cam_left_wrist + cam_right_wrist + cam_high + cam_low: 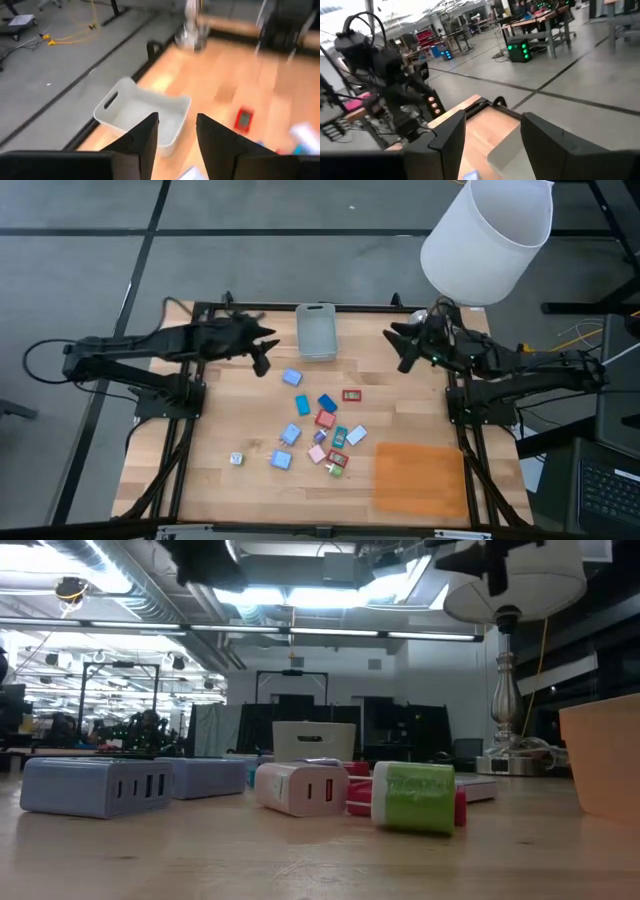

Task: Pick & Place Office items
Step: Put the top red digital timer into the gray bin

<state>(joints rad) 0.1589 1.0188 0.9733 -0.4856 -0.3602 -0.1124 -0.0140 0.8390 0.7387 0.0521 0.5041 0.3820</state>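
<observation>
Left gripper [262, 363] hovering beside grey bin [316, 332], fingers parted, grasping nothing. Right gripper [405, 352] waiting opposite, likewise released and empty. Office items [318, 430] lying scattered mid-table, between bin and orange mat [420, 477], apparently awaiting pickup.

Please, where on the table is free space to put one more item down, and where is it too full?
Bare wood lies along the left edge, left of the small white piece, and between the grey translucent plastic bin and the right gripper. The centre is crowded: the small coloured pieces cluster beside the flat orange mat.
</observation>
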